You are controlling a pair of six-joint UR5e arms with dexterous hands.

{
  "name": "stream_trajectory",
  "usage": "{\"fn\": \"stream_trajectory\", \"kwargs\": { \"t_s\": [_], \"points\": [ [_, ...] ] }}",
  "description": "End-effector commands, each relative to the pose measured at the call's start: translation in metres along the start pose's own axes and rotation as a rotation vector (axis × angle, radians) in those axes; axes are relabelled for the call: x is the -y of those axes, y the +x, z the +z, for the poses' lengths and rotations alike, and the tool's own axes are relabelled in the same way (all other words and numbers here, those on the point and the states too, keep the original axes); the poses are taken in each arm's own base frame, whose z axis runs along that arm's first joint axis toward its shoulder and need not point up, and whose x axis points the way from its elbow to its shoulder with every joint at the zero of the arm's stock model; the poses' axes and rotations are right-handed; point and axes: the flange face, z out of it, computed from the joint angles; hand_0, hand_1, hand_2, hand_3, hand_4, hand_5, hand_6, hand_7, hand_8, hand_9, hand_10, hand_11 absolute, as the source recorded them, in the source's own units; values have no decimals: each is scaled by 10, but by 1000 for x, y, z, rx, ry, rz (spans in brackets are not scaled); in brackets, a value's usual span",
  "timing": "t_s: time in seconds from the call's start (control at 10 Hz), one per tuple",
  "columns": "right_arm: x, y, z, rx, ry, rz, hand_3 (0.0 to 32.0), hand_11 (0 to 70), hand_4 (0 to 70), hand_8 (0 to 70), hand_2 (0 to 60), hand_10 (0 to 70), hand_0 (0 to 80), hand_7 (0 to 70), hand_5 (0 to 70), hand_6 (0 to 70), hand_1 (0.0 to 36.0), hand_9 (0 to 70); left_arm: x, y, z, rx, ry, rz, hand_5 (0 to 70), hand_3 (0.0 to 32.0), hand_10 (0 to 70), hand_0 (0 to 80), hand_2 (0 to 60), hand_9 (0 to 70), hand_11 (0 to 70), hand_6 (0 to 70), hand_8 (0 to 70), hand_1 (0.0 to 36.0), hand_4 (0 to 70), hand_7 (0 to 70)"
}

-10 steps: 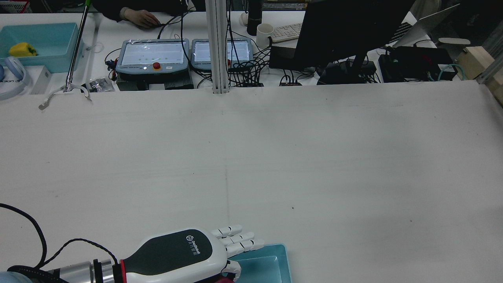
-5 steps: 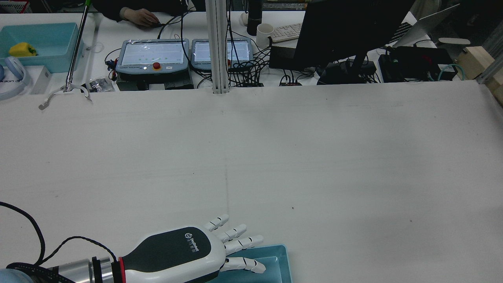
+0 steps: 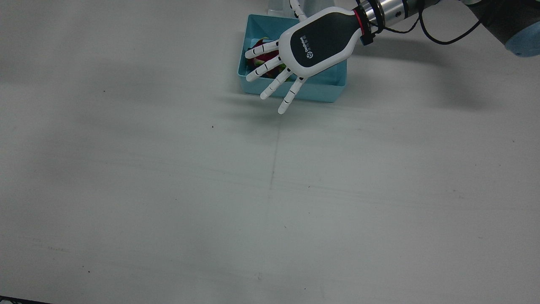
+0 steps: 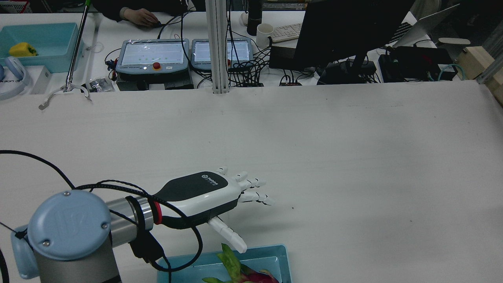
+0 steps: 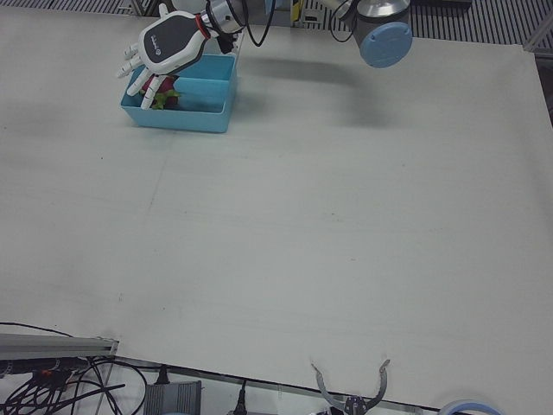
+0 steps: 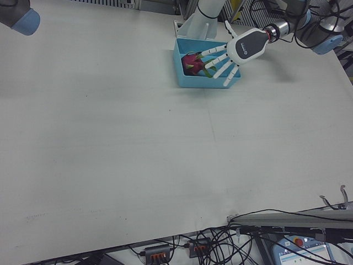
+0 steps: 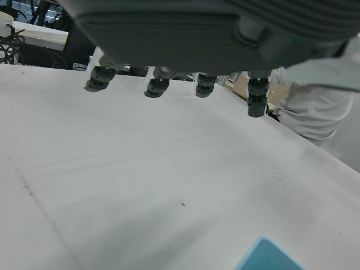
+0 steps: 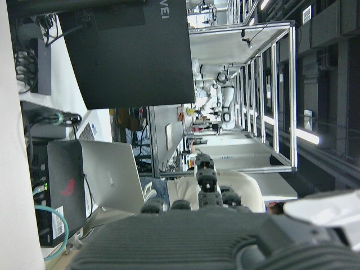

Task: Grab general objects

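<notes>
- Evidently the task's thing, a pink dragon fruit (image 6: 194, 62) with green scales, lies inside the blue bin (image 3: 314, 90) at the robot's edge of the bench (image 3: 168, 190), toward the bin's end nearest the bench's middle.
- Beyond it, toward the bench's middle, the left hand (image 3: 310, 44) hovers palm down with its fingers (image 3: 270, 64) spread wide and straight; it has hold of nothing and touches neither fruit nor bin as far as the views show.
- By my reading, this is a release or a pre-grasp pose near the bin; the frames alone do not settle which.
- If a grasp comes next, the hand needs to lower into the bin, centre over the fruit, and curl the fingers around its rounded body while clearing the bin's wall.
- As for the right hand, its own camera shows dark finger parts and the lab beyond, as it points nearly level.
</notes>
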Motion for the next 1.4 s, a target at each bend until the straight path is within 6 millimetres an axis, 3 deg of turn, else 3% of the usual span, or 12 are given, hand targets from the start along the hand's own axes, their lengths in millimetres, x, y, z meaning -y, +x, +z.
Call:
{"fn": "stream_trajectory", "kwargs": {
  "t_s": [0.0,0.1,0.2,0.3,0.4,0.6,0.7,0.8,0.9,1.1,1.2,1.3],
  "points": [
    [0,0,0,-1,-1,-1,0,0,0,0,0,0,0,0,0,0,0,0,66,16,35,-18,109,-56,223,248,55,10,0,32,68,22,137,0,4,120],
    [0,0,0,-1,1,0,0,0,0,0,0,0,0,0,0,0,0,0,98,22,30,-62,157,-92,219,226,57,25,0,39,71,30,141,0,18,122],
    [0,0,0,-1,-1,0,0,0,0,0,0,0,0,0,0,0,0,0,146,17,26,-102,226,-143,222,196,55,32,0,41,69,41,142,0,36,129],
    [0,0,0,0,-1,0,0,0,0,0,0,0,0,0,0,0,0,0,193,4,22,-147,283,-206,223,192,57,37,0,43,72,49,142,0,52,134],
    [0,0,0,0,1,0,0,0,0,0,0,0,0,0,0,0,0,0,244,-35,4,-182,345,-279,224,196,60,40,0,46,76,53,145,0,60,138],
    [0,0,0,-1,-1,-1,0,0,0,0,0,0,0,0,0,0,0,0,319,-154,-48,-276,429,-503,231,204,65,59,0,46,82,52,145,0,67,138],
    [0,0,0,-1,1,0,0,0,0,0,0,0,0,0,0,0,0,0,358,-192,-81,-309,496,-573,236,206,65,77,0,47,82,55,146,0,73,141],
    [0,0,0,-1,1,0,0,0,0,0,0,0,0,0,0,0,0,0,383,-243,-122,-325,543,-645,251,214,68,127,0,49,88,66,149,0,93,150],
    [0,0,0,0,1,0,0,0,0,0,0,0,0,0,0,0,0,0,406,-294,-178,-402,613,-708,271,202,64,182,0,52,83,77,151,0,101,165],
    [1,1,0,-2,3,0,0,0,0,0,0,0,0,0,0,0,0,0,403,-385,-255,-525,776,-891,289,182,59,248,0,52,78,73,151,0,95,168],
    [1,0,0,-1,2,0,0,0,0,0,0,0,0,0,0,0,0,0,402,-391,-264,-538,794,-942,312,152,62,280,0,58,82,84,156,0,108,177],
    [1,1,0,-1,2,0,0,0,0,0,0,0,0,0,0,0,0,0,403,-393,-269,-533,809,-957,352,72,71,337,0,75,96,108,171,0,133,194]
  ]
}}
